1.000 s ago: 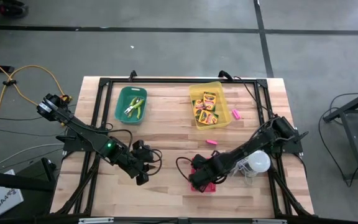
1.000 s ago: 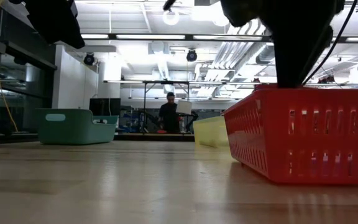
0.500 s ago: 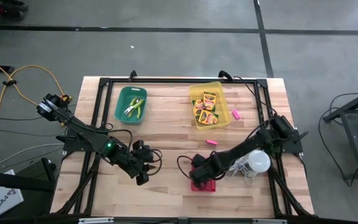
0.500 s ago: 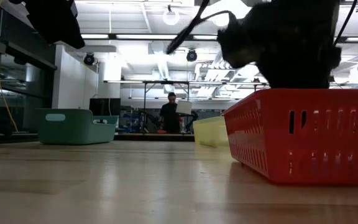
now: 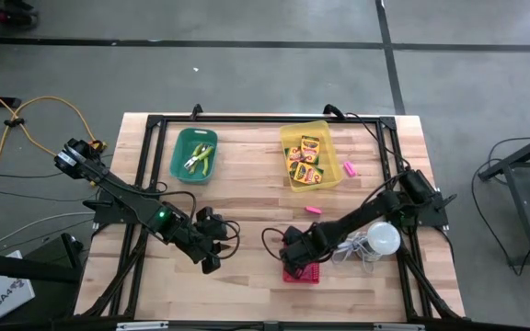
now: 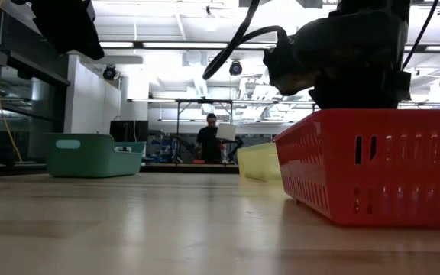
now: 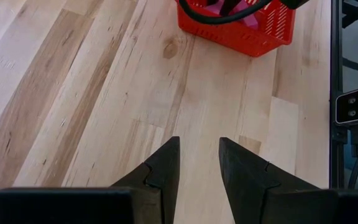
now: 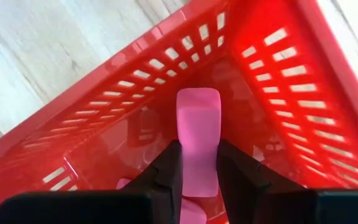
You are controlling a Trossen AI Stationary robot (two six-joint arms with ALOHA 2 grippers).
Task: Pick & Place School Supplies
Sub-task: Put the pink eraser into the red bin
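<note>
My right gripper [image 8: 197, 149] reaches down into the red basket [image 5: 304, 270] near the table's front, shut on a pink eraser [image 8: 197, 112]. More pink [image 8: 190, 214] lies on the basket floor under it. Two pink erasers [image 5: 348, 169] [image 5: 313, 211] lie flat on the wood. Crayon boxes [image 5: 305, 158] lie in the yellow bin [image 5: 331, 138] at the back. My left gripper [image 7: 199, 152] hovers open over bare wood, left of the basket [image 7: 241, 28]. My right gripper pinches the pink eraser by its two long sides [image 8: 195, 158], between the two fingers. The fingers come from above, pointing steeply down, and lie along the eraser. Its free end [image 8: 197, 99] sticks out past the fingertips, inside the basket walls; whether it touches the floor I cannot tell.
A green bin [image 5: 194, 154] with a yellow-green tool stands at the back left. A white bulb [image 5: 383, 239] with coiled cord lies right of the red basket, under my right arm. Bare wood lies between the two arms. A person [image 6: 210, 141] stands far off in the room.
My right gripper has sunk with the pink eraser, from just above the red basket's rim down into it, and has shifted a little toward the table's left. The basket has stayed where it was.
</note>
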